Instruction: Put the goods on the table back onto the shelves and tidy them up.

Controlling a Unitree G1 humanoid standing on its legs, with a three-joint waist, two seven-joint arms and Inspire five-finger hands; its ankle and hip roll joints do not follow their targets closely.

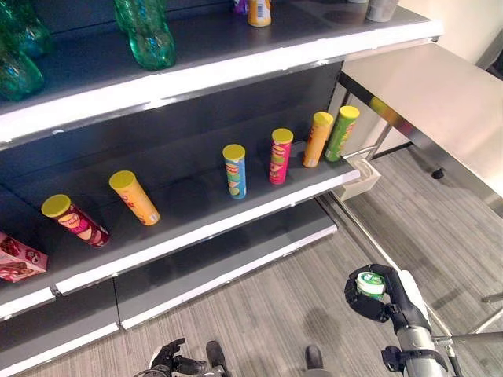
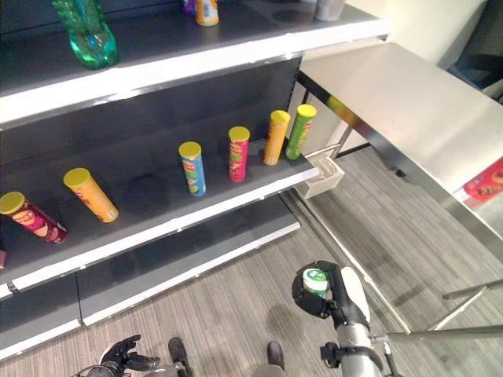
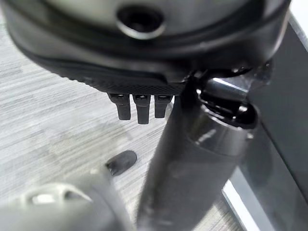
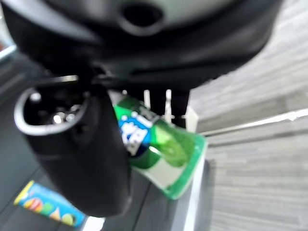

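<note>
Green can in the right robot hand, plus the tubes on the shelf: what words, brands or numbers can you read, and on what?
Green can, held in the right robot hand: white lettering on a blue patch, too blurred to read.
Tubes standing on the middle shelf: colourful printed labels, too small to read.
Nothing legible to quote.

Six crisp tubes point(image 1: 235, 170) stood in a row on the middle shelf point(image 1: 259, 206) ahead of me, bottles point(image 1: 146, 31) on the shelf above, the table point(image 1: 440, 102) to their right, my right hand point(image 1: 376, 294) near.
</note>
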